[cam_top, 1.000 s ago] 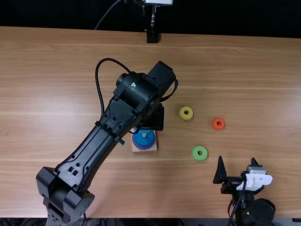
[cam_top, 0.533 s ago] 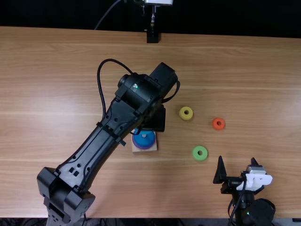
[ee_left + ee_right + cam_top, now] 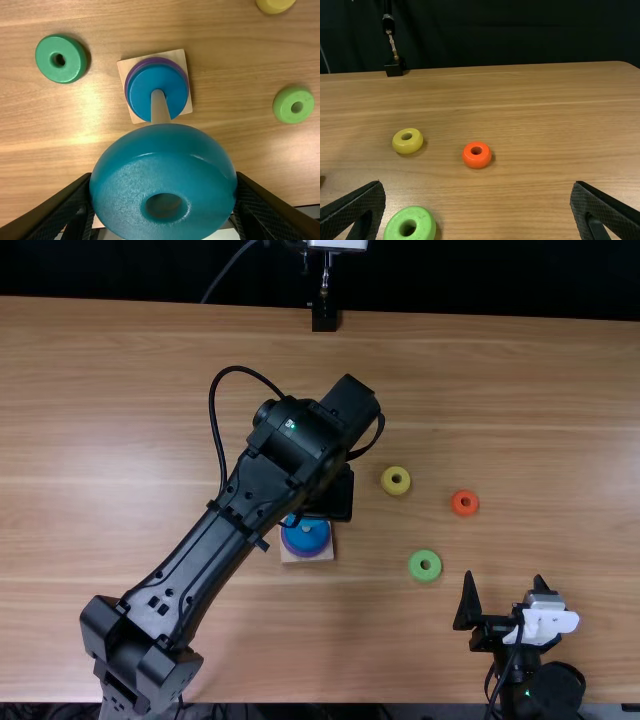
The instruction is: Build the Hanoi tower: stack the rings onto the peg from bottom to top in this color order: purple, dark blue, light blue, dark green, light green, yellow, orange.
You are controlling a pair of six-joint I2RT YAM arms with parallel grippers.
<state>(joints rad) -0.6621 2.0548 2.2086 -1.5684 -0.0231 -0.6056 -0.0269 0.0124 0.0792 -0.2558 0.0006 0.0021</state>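
In the top view my left gripper (image 3: pixel 330 498) hangs over the peg base (image 3: pixel 300 559), fingertips hidden. My right gripper (image 3: pixel 503 585) stands open near the front edge. From the left wrist, my left gripper (image 3: pixel 163 176) is shut on the light blue ring (image 3: pixel 165 150), held above the table near the peg (image 3: pixel 159 106); its alignment with the peg cannot be told. Around the peg lie the dark blue ring (image 3: pixel 142 92) and, beneath it, the purple ring (image 3: pixel 156 61). The dark green ring (image 3: pixel 45 57) lies apart. My right gripper (image 3: pixel 478 183) has nothing between its fingers.
Right of the base lie the light green ring (image 3: pixel 415 565), yellow ring (image 3: pixel 395 471) and orange ring (image 3: pixel 458 506) on the table (image 3: pixel 520 400). A black stand (image 3: pixel 325 317) is at the far edge. The left forearm spans the table's left half.
In the top view my left arm and gripper have shifted slightly right and a little toward the near edge. The right arm and the loose rings have stayed put.
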